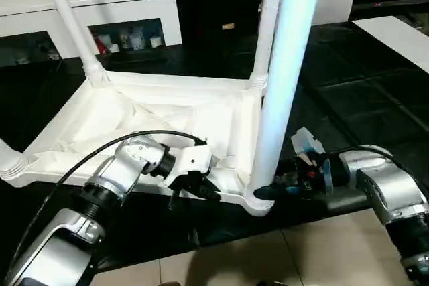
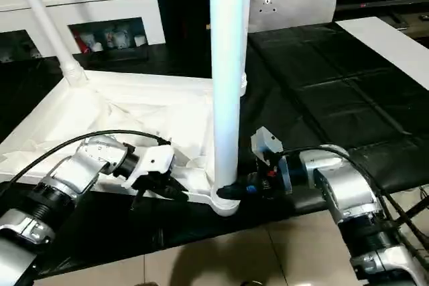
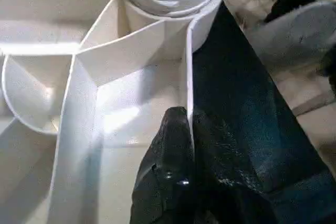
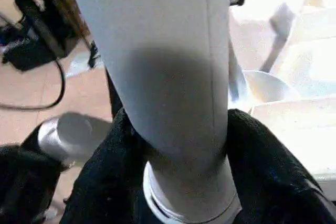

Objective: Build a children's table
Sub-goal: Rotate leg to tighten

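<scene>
The tabletop lies upside down on a black mat, ribbed underside up, with legs standing in its corner sockets. The nearest leg rises upright from the near right socket. The right end effector is at this leg's base, its two black fingers closed around the leg on either side, just above the socket collar. The left end effector sits at the near rim of the tabletop, left of that socket, clamped shut on the thin rim wall with one finger inside and one outside. Two more legs stand in the far sockets. A white cabinet stands behind, against the wall.
</scene>
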Controlling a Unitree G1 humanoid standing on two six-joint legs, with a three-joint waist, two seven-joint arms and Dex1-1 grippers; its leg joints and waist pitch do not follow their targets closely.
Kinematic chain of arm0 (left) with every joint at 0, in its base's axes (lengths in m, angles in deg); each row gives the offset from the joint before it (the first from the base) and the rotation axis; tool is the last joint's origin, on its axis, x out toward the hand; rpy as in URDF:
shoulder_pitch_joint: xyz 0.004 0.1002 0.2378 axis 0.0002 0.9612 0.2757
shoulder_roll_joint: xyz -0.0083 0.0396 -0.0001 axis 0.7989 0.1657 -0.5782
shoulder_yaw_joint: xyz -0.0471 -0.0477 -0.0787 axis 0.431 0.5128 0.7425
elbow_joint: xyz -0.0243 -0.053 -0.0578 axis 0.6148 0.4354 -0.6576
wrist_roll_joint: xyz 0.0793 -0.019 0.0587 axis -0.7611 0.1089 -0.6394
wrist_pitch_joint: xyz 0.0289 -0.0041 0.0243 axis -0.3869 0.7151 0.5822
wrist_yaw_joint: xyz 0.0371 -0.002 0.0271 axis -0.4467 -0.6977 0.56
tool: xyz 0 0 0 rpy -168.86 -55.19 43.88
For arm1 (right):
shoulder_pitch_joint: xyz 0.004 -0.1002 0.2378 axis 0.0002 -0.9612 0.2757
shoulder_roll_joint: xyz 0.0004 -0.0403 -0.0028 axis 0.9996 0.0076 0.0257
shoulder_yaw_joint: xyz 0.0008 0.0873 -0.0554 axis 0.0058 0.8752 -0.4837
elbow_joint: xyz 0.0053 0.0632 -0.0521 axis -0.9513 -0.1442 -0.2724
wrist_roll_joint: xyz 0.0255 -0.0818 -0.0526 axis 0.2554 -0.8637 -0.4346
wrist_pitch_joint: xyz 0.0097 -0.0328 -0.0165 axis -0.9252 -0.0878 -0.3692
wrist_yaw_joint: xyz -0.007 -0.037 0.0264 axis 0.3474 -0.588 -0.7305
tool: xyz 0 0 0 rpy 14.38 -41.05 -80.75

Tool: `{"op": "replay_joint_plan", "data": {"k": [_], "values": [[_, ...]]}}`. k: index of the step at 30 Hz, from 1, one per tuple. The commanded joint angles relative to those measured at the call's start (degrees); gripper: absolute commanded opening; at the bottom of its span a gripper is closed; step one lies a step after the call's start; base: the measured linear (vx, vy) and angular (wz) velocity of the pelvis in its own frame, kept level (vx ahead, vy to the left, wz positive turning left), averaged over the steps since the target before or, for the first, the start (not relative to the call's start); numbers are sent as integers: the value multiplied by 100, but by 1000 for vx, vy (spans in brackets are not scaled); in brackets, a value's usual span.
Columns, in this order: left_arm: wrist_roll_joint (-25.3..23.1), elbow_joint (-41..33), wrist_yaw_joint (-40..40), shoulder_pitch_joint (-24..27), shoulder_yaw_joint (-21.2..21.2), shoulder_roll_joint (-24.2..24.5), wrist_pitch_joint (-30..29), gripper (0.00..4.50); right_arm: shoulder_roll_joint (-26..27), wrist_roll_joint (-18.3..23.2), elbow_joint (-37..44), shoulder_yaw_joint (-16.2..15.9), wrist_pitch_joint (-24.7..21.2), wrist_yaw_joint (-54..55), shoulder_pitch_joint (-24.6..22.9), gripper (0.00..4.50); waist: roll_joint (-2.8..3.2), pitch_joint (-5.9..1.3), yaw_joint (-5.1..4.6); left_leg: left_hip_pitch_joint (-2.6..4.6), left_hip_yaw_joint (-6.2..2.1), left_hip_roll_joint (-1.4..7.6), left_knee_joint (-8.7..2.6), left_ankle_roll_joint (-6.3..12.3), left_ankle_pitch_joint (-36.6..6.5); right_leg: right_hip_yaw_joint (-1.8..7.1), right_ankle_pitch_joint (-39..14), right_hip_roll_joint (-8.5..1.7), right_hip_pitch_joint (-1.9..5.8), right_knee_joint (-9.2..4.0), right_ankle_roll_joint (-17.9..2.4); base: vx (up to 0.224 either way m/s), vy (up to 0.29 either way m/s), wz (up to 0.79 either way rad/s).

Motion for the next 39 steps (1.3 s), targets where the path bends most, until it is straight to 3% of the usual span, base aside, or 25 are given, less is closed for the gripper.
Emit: {"op": "replay_joint_plan", "data": {"k": [1, 2, 4, 6, 7, 8, 9, 11, 12, 13, 14, 16, 17, 21, 23, 25, 26, 28, 32, 33, 34, 36, 39], "values": [[214, -320, -226, -28, 4, -297, -271, 0, 328, -39, -87, 32, -287, 810, 96, 197, -136, -334, -25, -35, -69, 281, -483, 438, -754, 315, -2677, -305, 376, -469, -607, 0, 0, 0], [195, -361, -418, -18, 41, -378, -433, 0, 503, -181, -203, 78, -297, 1241, 176, 196, -104, -292, -79, 8, -70, 237, -478, 295, -1020, 276, -3250, -301, 340, -563, -409, 0, 0, 0], [181, -385, -634, -16, 93, -473, -593, 0, 669, -296, -333, 129, -339, 1640, 263, 196, -115, -266, -183, 49, -90, 181, -452, 156, -1321, 190, -3802, -288, 325, -664, -139, 0, 0, 0], [149, -437, -1242, -21, 248, -747, -946, 0, 1046, -516, -559, 268, -518, 2549, 453, 196, -103, -263, -328, 3, -129, 158, -439, 90, -1464, 117, -3939, -272, 349, -696, 21, 0, 0, 0], [113, -488, -1562, -19, 338, -895, -1141, 0, 1219, -611, -618, 339, -649, 2967, 525, 195, -86, -265, -391, 16, -138, 168, -441, 62, -1505, 99, -3920, -265, 343, -718, 43, 0, 0, 0], [77, -505, -1865, -28, 425, -1041, -1307, 0, 1357, -681, -657, 381, -732, 3271, 576, 195, -70, -281, -576, -44, -205, 190, -458, 11, -1630, 23, -3755, -274, 418, -714, 83, 0, 0, 0], [52, -496, -1992, -36, 452, -1097, -1346, 0, 1411, -708, -682, 392, -756, 3384, 598, 195, -60, -287, -624, -55, -222, 202, -467, 28, -1677, 17, -3692, -288, 435, -721, 95, 0, 0, 0], [-22, -455, -2312, -59, 511, -1232, -1407, 0, 1546, -773, -763, 416, -806, 3660, 658, 195, -11, -318, -759, -34, -256, 244, -497, 125, -1711, 38, -3232, -319, 442, -717, -102, 15, 28, 1], [-61, -445, -2559, -68, 556, -1340, -1494, 0, 1677, -790, -860, 479, -837, 3915, 717, 195, -43, -353, -825, -127, -279, 253, -508, 199, -1515, 69, -2784, -336, 500, -648, -256, 0, 0, 0], [-102, -450, -2804, -76, 588, -1462, -1577, 0, 1844, -790, -1032, 591, -775, 4243, 804, 195, -46, -361, -835, -119, -266, 260, -510, 241, -1426, 100, -2623, -342, 483, -635, -350, 0, 0, 0], [-124, -460, -2959, -80, 605, -1542, -1638, 0, 1959, -784, -1154, 675, -720, 4466, 864, 195, -73, -376, -893, -137, -233, 223, -476, 351, -1103, 141, -2303, -358, 467, -578, -622, 0, 0, 0], [-167, -500, -3075, -79, 582, -1610, -1673, 0, 2067, -814, -1371, 704, -297, 4602, 925, 195, -82, -389, -884, -146, -203, 204, -445, 489, -876, 153, -2260, -372, 468, -566, -675, 0, 0, 0], [-172, -521, -3077, -73, 573, -1611, -1679, 0, 2074, -820, -1401, 690, -198, 4566, 926, 249, -92, -385, -855, -145, -194, 208, -438, 574, -797, 159, -2227, -368, 468, -555, -702, 0, 0, 0], [-245, -642, -3081, -28, 584, -1547, -1692, 0, 2173, -757, -1221, 787, -316, 4465, 860, 269, -91, -416, -803, -174, -210, 232, -415, 786, -341, 184, -1666, -344, 494, -441, -831, 0, 0, 0], [-258, -620, -2978, -25, 529, -1409, -1482, 0, 2060, -747, -1118, 682, -200, 4204, 776, 304, -73, -433, -679, -161, -196, 232, -386, 926, 12, 206, -1250, -341, 483, -378, -955, 0, 0, 0], [-255, -599, -2794, -23, 475, -1267, -1329, 0, 1881, -714, -992, 558, -71, 3848, 660, 309, -74, -438, -636, -156, -194, 239, -382, 997, 87, 207, -1141, -329, 485, -353, -982, 0, 0, 0], [-257, -592, -2745, -25, 461, -1225, -1315, 0, 1825, -687, -962, 531, -37, 3744, 626, 326, -75, -433, -551, -135, -188, 258, -384, 1064, 118, 216, -1073, -334, 479, -333, -1002, 0, 0, 0], [-295, -499, -2586, -59, 421, -1101, -1178, 0, 1652, -630, -850, 497, 63, 3440, 539, 339, -43, -414, -499, -110, -186, 275, -402, 1032, 30, 218, -1194, -326, 465, -358, -1008, 0, 0, 0], [-335, -301, -2089, -130, 341, -775, -794, 0, 1185, -451, -498, 490, 139, 2618, 328, 384, -52, -395, -361, -67, -183, 294, -439, 842, -315, 237, -1555, -325, 459, -402, -877, 0, 0, 0], [-331, -270, -2030, -142, 333, -746, -738, 0, 1125, -441, -474, 492, 138, 2541, 314, 392, -59, -392, -367, -83, -174, 301, -441, 830, -332, 249, -1539, -326, 464, -390, -885, 0, 0, 0], [-329, -195, -1917, -168, 298, -678, -591, 0, 983, -425, -424, 479, 143, 2356, 282, 396, -43, -381, -324, -73, -171, 288, -446, 791, -404, 241, -1626, -320, 453, -417, -862, 0, 0, 0], [-318, -100, -1493, -166, 150, -484, -122, 0, 602, -357, -277, 365, 128, 1776, 188, 396, -68, -389, -268, -64, -166, 295, -451, 744, -461, 249, -1687, -329, 460, -427, -832, 0, 0, 0], [-294, -91, -1234, -158, 68, -386, -9, 0, 382, -277, -191, 290, 142, 1347, 133, 396, -60, -398, -183, -53, -162, 327, -450, 747, -390, 265, -1513, -337, 454, -379, -891, 0, 0, 0]]}}
